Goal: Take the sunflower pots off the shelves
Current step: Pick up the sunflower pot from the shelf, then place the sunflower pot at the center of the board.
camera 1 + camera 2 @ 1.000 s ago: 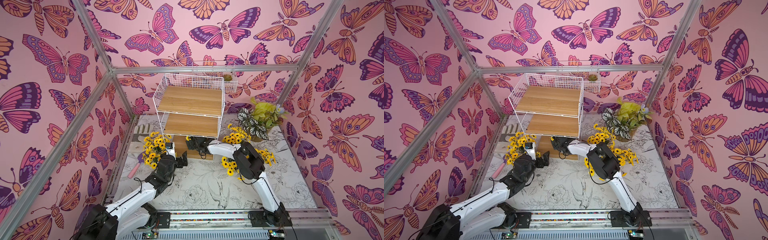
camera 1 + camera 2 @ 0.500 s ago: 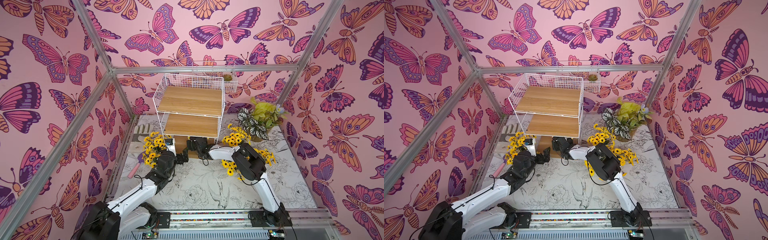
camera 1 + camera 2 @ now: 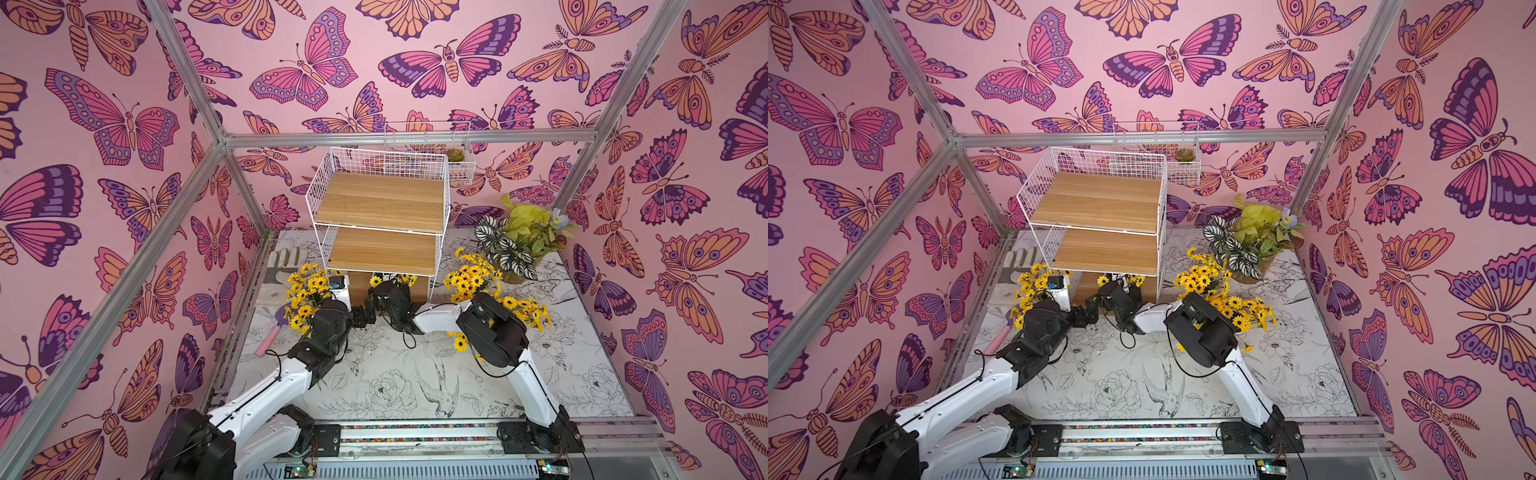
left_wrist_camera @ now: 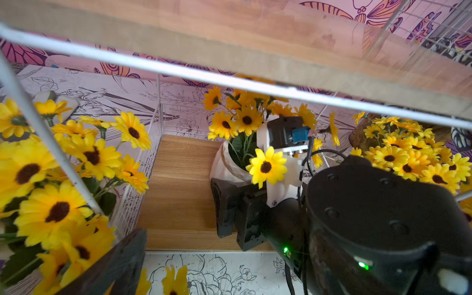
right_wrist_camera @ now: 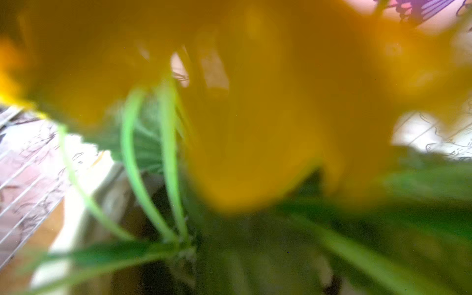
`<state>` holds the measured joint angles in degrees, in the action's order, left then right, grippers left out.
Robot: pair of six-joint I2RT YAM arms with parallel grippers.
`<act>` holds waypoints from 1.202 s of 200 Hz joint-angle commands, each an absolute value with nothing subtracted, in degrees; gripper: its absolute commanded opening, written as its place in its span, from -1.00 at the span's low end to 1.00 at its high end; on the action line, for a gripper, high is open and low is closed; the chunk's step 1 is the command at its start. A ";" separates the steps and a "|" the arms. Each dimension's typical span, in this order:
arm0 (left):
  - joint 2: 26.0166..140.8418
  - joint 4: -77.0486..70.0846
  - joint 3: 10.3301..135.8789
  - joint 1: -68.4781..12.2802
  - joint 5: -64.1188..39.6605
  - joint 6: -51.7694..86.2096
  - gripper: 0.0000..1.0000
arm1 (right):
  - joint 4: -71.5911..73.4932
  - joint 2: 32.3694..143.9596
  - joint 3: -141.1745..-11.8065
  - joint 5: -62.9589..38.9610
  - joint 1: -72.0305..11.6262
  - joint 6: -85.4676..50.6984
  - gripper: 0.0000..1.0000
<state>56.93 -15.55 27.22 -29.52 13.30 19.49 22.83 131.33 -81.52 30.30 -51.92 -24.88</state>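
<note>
The shelves (image 3: 380, 203) stand at the back with both upper boards bare. One sunflower pot (image 4: 224, 166) sits on the lowest board, its flowers peeking out in both top views (image 3: 376, 281) (image 3: 1102, 280). My right gripper (image 3: 388, 293) reaches in under the rack, with its black fingers (image 4: 222, 207) held wide at the pot's base; contact cannot be told. The right wrist view is filled by blurred petals and stems. My left gripper (image 3: 362, 318) is open and empty just in front of the lowest board, one finger (image 4: 115, 260) showing. Other sunflower pots stand on the table left (image 3: 309, 291) and right (image 3: 469, 276) of the rack.
A large striped-leaf plant (image 3: 515, 245) stands at the back right. A small wire basket with a succulent (image 3: 455, 156) hangs on the back wall. A pink-handled trowel (image 3: 270, 340) and a pair of gloves (image 3: 286, 259) lie along the left edge.
Both arms have shifted only slightly in front of the lowest shelf. The right gripper's jaws stand as wide as before.
</note>
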 commanded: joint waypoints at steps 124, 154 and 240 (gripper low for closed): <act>39.26 3.92 29.86 -29.09 18.66 20.63 0.97 | 27.49 115.64 -58.41 28.59 -62.93 -18.30 -0.11; 37.90 5.97 30.97 -29.09 19.80 21.61 0.97 | 27.95 112.96 -55.95 27.27 -65.89 -16.80 -0.11; 33.75 11.94 31.99 -29.08 21.98 23.09 0.97 | 32.06 113.33 -53.73 27.60 -72.32 -17.66 -0.11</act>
